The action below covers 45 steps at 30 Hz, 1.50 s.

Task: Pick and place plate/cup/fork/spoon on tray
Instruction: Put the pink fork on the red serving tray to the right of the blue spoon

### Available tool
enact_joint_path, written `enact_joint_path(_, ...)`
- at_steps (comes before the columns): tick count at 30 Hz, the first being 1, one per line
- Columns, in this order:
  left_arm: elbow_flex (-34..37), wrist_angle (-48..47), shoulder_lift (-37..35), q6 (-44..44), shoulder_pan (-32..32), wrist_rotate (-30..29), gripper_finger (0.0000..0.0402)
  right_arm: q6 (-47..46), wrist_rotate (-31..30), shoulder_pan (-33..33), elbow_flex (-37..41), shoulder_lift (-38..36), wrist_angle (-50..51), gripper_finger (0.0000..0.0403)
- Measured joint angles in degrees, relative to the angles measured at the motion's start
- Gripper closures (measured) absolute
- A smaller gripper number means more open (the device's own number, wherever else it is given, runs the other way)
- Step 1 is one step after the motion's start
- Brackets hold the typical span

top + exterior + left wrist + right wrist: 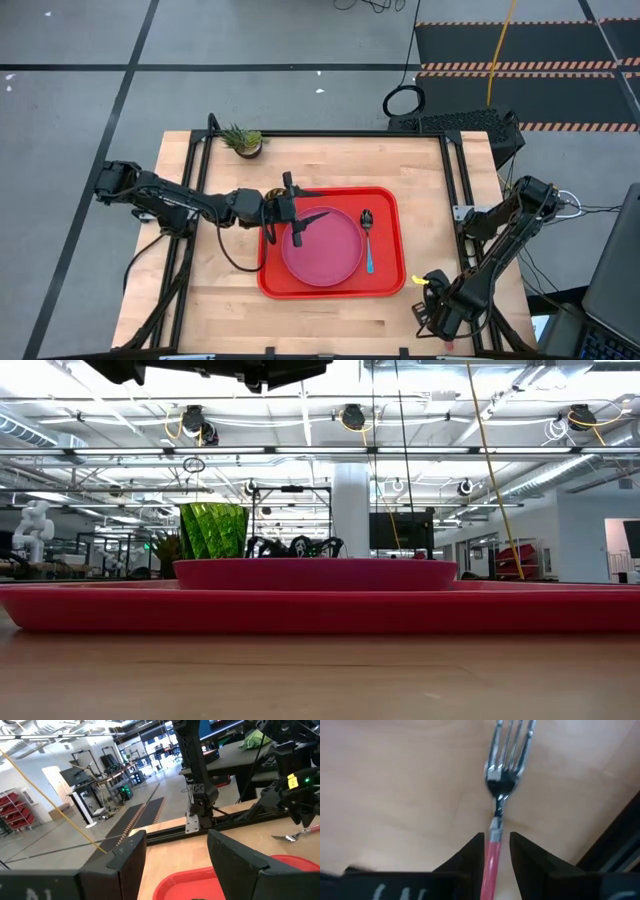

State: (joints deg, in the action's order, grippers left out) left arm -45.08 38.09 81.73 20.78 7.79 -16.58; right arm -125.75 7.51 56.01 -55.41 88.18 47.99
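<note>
Red plastic fills the middle of the surface: the tray point(385, 205) carries the plate point(322, 250), with the spoon point(368, 240) lying beside it on the tray's right side. From above, the left gripper point(300, 222) hangs over the plate's left edge, and its wrist view shows its jaws spread wide with nothing between them. The cup point(212, 530) hides under that arm from overhead; only the low view reveals it, standing green behind the plate's left part. The right gripper point(432, 310) sits near the surface's front right corner, off the tray. Its own wrist view shows the jaws still part open at the fork's pink-red handle, tines over bare wood.
</note>
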Motion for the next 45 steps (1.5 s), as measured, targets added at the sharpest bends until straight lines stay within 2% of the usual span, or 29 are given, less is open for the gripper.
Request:
enact_joint_path(11, 0.0, -0.8, 0.0, -0.1, 0.0, 0.0, 0.0188, 0.2, 0.0, 0.0, 4.3, 0.0, -5.8, 0.0272)
enact_joint_path(19, 0.0, -1.1, 0.0, -0.3, 0.0, 0.0, 0.0188, -0.7, 0.2, 0.0, 8.4, -0.1, -13.7, 0.0269)
enact_joint_path(24, 0.0, -1.2, 0.0, -0.4, 0.0, 0.0, 0.0188, -0.7, 0.7, 0.0, 8.5, -0.1, -13.0, 0.0298)
enact_joint_path(30, 0.0, -1.2, 0.0, -0.4, 0.0, 0.0, 0.0188, -0.4, 1.9, 0.0, 8.5, -0.1, -12.9, 0.0387)
enact_joint_path(35, 0.0, -1.3, 0.0, -0.4, 0.0, 0.0, 0.0188, -0.9, 3.7, -0.1, 8.5, -0.1, -11.9, 0.0388)
enact_joint_path(41, 0.0, -1.3, 0.0, -0.4, 0.0, 0.0, 0.0188, -0.8, 3.1, -0.8, 8.5, -0.5, -10.7, 0.0397)
enact_joint_path(45, 0.0, -1.3, 0.0, -0.5, 0.0, 0.0, 0.0188, 0.2, 3.0, -2.3, 6.4, -1.4, -3.8, 0.0399)
